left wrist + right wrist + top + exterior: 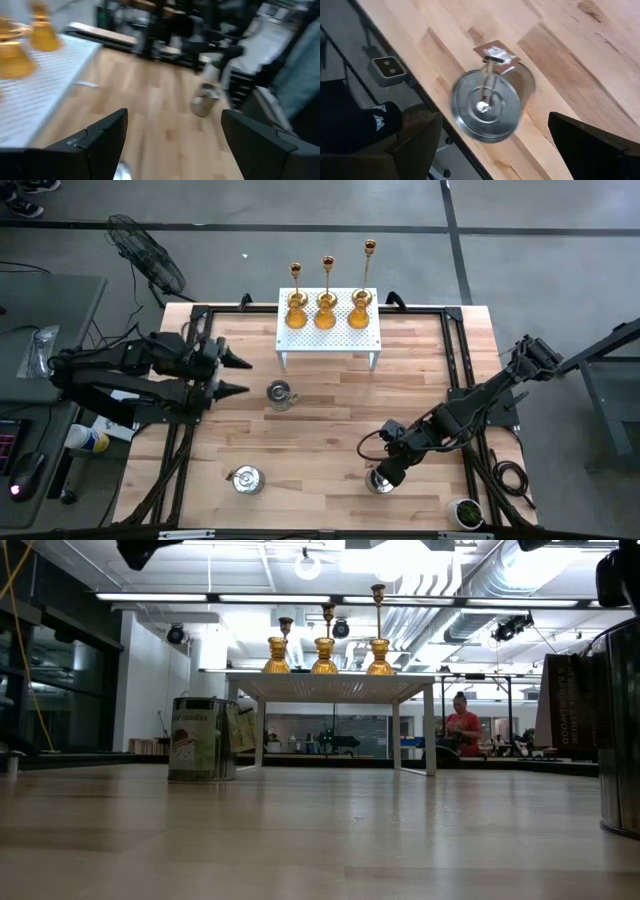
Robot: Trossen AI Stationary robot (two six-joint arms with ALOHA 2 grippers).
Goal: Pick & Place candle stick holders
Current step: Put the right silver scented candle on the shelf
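My right gripper (pixel 378 478) is over the table's near right edge, jaws spread wide and holding nothing. A silvery round pot (pixel 489 104) sits directly under it, between the two fingers (pixel 592 145), and I can't tell whether they touch it. From the right wrist camera I see straight down onto the pot's lid, a small tag hanging at the pot's side, and the table edge just past it.

My left gripper (pixel 240 374) waits at the left side, also wide open and empty. A second silvery pot (pixel 279 393) stands just beyond its fingertips. A third pot (pixel 245 479) is near the front edge, well apart from both arms.

At the far side stands the white perforated rack (pixel 329 332), carrying three gold candlesticks (pixel 328 275) with amber-orange bases. A fan (pixel 148 253) lies off the table's far left corner. A person (pixel 462 727) shows in the room behind.
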